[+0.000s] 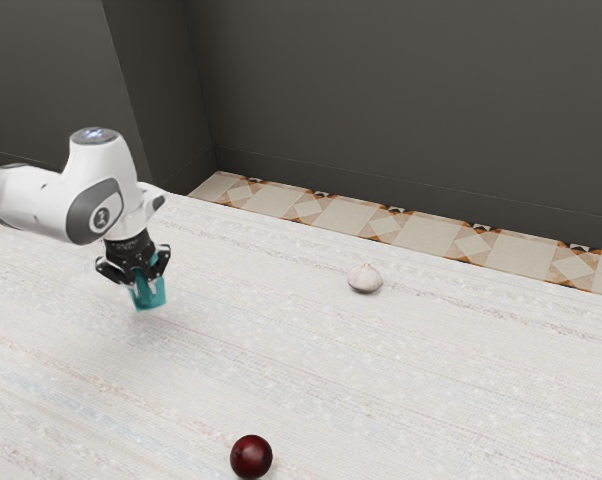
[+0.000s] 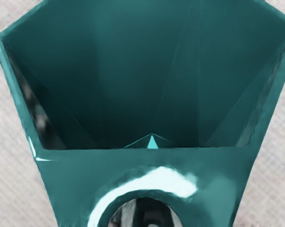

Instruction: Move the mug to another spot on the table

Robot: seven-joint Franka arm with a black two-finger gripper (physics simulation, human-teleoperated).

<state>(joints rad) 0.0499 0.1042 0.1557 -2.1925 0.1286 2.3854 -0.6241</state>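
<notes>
- Pincer (image 1: 141, 276) pinched the teal mug (image 1: 150, 295), black fingers on both sides of its upper part.
- Mug hung right under the pincer, a bit tilted; couldn't tell if its base touched the bench (image 1: 401, 380).
- Wrist view looked straight into the mug's (image 2: 133, 175) open mouth, angular walls, handle loop on the nearer wall.
- Whitish garlic-like bulb (image 1: 365, 278) lay on the bench well apart from the pincer, toward the exterior view's right.
- Dark red round fruit (image 1: 251, 456) sat well apart too, nearer the camera than the pincer.
</notes>
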